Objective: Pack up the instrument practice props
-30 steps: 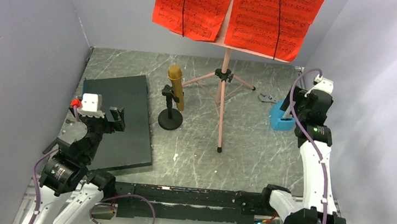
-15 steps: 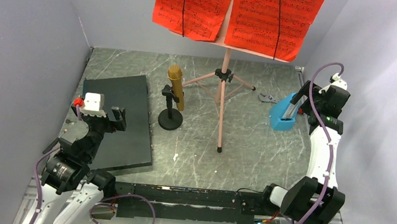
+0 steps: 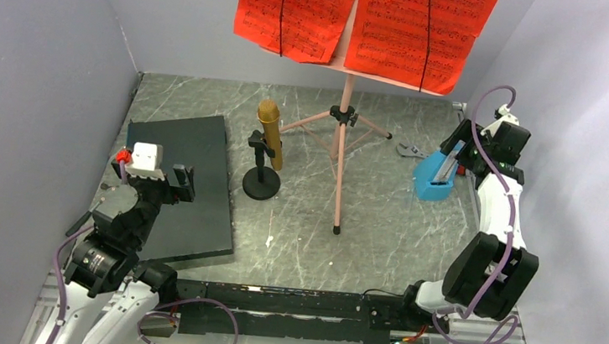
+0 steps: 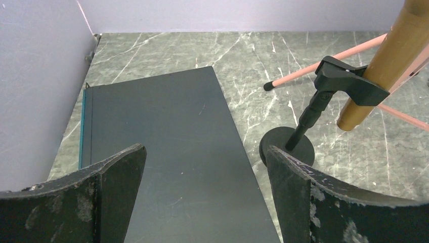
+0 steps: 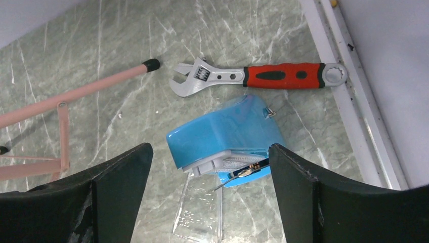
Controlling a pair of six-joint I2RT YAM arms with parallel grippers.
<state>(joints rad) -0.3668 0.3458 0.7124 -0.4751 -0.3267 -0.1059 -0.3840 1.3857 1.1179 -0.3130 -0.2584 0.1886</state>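
Note:
The pink music stand stands at the back centre, with red sheet-music pages spread on its desk. To its left is the gold microphone, clipped to a black round-base stand. The blue metronome stands upright at the right, its clear cover resting on the floor. My right gripper is open just beside it. In the right wrist view the metronome sits just ahead of the wide-apart fingers, which do not touch it. My left gripper hangs open and empty over the dark slab.
A large dark flat slab lies at the left, near the microphone base. A red-handled wrench lies just behind the metronome, close to the right wall rail. One pink tripod leg reaches toward the wrench. Grey walls close in on three sides.
My right arm has come down a little, and its gripper now faces the metronome from the right. The metronome has not moved. The left arm has barely shifted.

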